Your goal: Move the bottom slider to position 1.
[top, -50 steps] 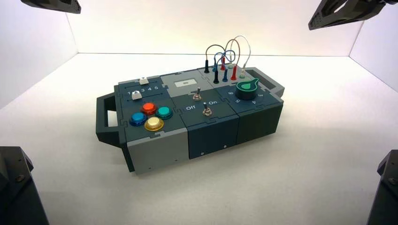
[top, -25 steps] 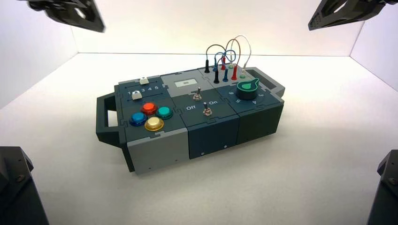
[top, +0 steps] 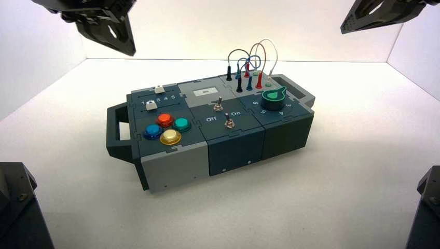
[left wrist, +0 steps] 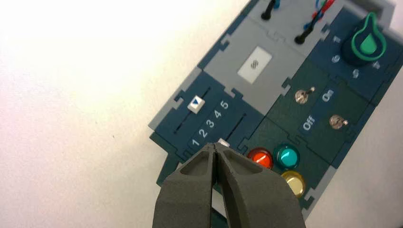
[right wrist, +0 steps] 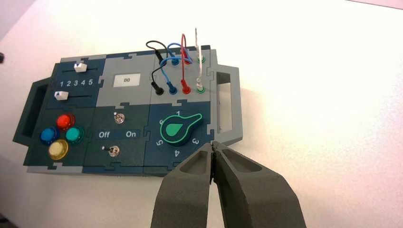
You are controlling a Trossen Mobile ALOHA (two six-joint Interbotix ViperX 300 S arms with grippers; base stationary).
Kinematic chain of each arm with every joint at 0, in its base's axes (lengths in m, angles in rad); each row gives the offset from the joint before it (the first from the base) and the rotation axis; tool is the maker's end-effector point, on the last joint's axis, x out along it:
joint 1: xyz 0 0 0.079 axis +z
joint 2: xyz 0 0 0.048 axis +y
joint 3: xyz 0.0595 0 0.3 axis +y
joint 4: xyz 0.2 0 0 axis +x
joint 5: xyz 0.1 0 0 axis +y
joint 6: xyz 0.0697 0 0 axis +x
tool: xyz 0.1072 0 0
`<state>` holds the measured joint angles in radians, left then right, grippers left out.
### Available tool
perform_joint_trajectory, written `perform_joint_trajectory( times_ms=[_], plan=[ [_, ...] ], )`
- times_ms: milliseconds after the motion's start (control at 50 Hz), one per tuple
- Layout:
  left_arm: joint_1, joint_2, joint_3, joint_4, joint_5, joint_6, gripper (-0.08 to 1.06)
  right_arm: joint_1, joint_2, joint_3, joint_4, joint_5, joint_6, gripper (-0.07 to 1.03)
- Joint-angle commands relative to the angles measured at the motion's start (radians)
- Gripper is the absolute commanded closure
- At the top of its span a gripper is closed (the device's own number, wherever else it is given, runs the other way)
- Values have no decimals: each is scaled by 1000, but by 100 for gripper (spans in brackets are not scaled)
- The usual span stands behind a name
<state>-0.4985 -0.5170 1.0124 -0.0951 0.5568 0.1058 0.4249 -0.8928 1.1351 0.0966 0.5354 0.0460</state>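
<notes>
The bottom slider (top: 151, 105) is a small white knob on the track nearest the coloured buttons, at the box's left end. In the right wrist view it (right wrist: 61, 95) stands close under the printed 1 (right wrist: 62, 83). In the left wrist view only its corner (left wrist: 224, 142) shows past my fingertips, beside the 1 (left wrist: 195, 141). My left gripper (top: 124, 44) (left wrist: 216, 145) is shut and empty, high above and behind the box's left end. My right gripper (top: 381, 13) (right wrist: 214, 144) is shut, empty and parked high at the back right.
The twin upper slider (left wrist: 196, 103) sits on the far track. Red (top: 165, 120), teal, blue and yellow buttons lie in front of the sliders. Two toggle switches (top: 228, 123), a green dial (top: 273, 96) and plugged wires (top: 249, 67) fill the rest. Arm bases stand at both near corners.
My left gripper has come into the high view from the top left, moving right and down toward the box. The box and the right arm have not moved.
</notes>
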Motion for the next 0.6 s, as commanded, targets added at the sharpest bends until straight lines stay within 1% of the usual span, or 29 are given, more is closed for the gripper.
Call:
perform_joint_trajectory(
  times_ms=[20,40,80,100,160,180,200,220,440,500,600],
  plan=[
    [-25,44,-72,0,71,3,101,6,3,-34,2,-5,2,99],
    [-28,51,-81,-2,89,3,101,6,3,-34,3,-5,2,99],
    [-31,54,-84,-2,100,3,101,6,3,-35,2,-5,2,99],
    [-43,67,-106,-2,158,0,101,6,3,-34,3,-5,2,99],
    [-49,69,-118,-2,209,-2,101,6,3,-35,2,-5,2,99],
    [-49,69,-118,-2,209,-2,101,6,3,-35,2,-5,2,99],
    [-52,67,-124,-2,250,-2,101,6,3,-34,2,-5,0,99],
    [-52,67,-127,-2,259,-2,101,6,3,-34,2,-5,2,99],
    [-52,54,-135,-2,422,-5,101,6,-2,-34,0,-5,0,99],
    [-52,58,-135,-2,434,-3,101,6,0,-37,0,-5,0,99],
    [-52,81,-138,-2,416,-2,101,6,-2,-37,-2,-5,0,99]
  ],
)
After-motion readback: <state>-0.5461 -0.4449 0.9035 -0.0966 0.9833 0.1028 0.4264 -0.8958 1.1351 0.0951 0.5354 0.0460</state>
